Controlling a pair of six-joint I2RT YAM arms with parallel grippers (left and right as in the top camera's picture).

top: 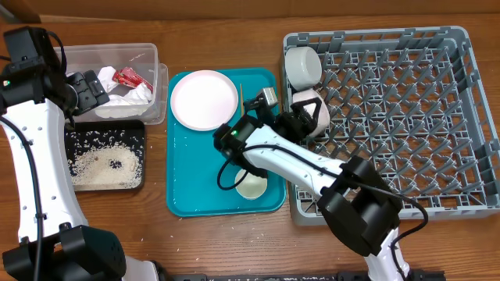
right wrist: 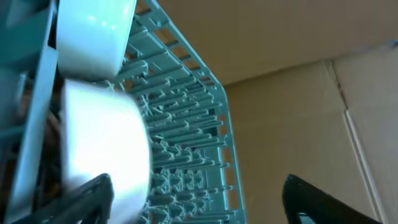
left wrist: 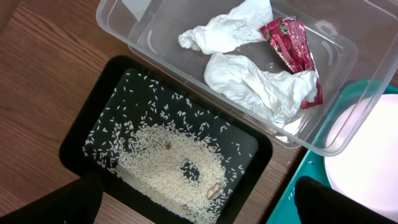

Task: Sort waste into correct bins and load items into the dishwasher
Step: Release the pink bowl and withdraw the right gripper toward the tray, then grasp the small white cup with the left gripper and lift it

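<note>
overhead: right gripper [top: 303,119] gapes wide beside a bowl [top: 321,111] in the rack [top: 406,117]; left gripper [top: 94,90] wide above tub [top: 150,56].

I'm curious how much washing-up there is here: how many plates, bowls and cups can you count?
White plate: 1
White bowls: 2, both in the grey dish rack
Small cup: 1
Total: 4

Grey lattice rack [top: 375,37] on the right; teal tray [top: 195,172] in the middle; black tray [left wrist: 74,140] speckled with white rice [left wrist: 168,165]; red wrapper [left wrist: 289,43], white napkin [left wrist: 255,84].
</note>
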